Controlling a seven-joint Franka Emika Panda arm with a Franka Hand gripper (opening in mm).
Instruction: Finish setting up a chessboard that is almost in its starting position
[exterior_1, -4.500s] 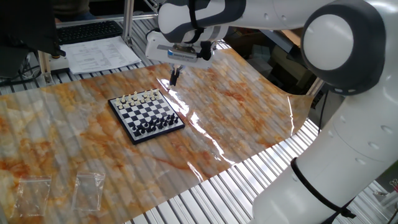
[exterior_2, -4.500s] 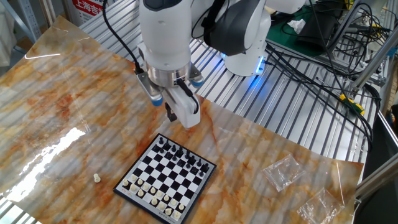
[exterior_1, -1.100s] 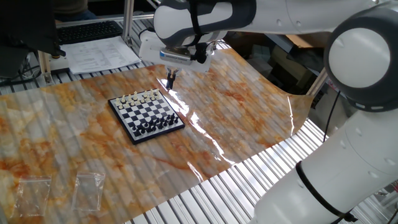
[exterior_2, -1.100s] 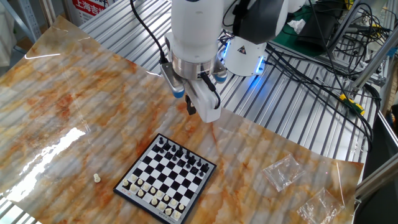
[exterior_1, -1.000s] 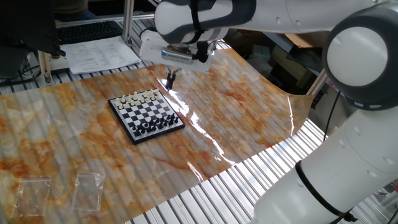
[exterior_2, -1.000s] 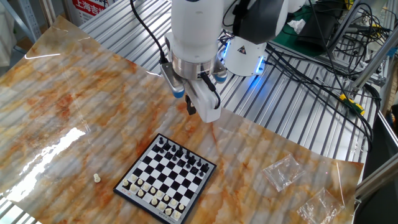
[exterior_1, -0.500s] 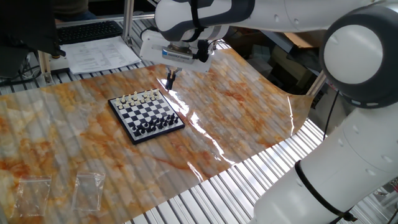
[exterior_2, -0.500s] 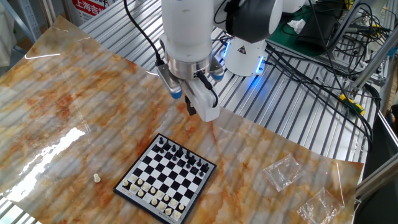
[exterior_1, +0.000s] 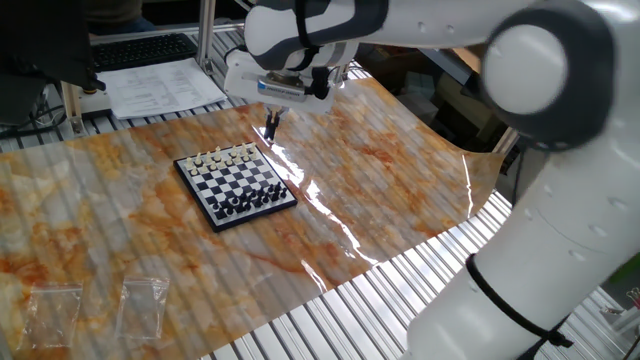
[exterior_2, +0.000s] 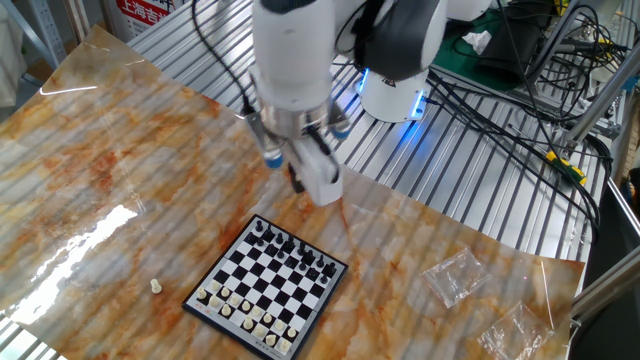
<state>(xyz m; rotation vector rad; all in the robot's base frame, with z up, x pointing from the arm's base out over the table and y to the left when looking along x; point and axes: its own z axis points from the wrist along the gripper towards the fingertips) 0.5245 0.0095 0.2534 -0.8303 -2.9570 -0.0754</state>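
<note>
The chessboard (exterior_1: 237, 185) lies on the marbled orange sheet, with white pieces along its far edge and black pieces along its near edge. It also shows in the other fixed view (exterior_2: 266, 287), with black pieces on the far side. A loose white piece (exterior_2: 155, 286) lies on the sheet to the left of the board's white side. My gripper (exterior_1: 270, 129) hangs above the sheet just past the board's far right corner. In the other fixed view the gripper (exterior_2: 297, 180) is motion-blurred above the board's black side. Its dark fingers look closed together, and I see nothing between them.
Two transparent plastic bags (exterior_1: 145, 300) lie at the sheet's near left; they also show in the other fixed view (exterior_2: 455, 275). A keyboard (exterior_1: 150, 50) and papers (exterior_1: 165, 85) sit behind the sheet. The robot base (exterior_2: 395, 95) and cables (exterior_2: 520, 110) stand beyond the sheet's edge.
The gripper has shifted a little in the other fixed view and is blurred by motion. The board and the loose piece have not moved.
</note>
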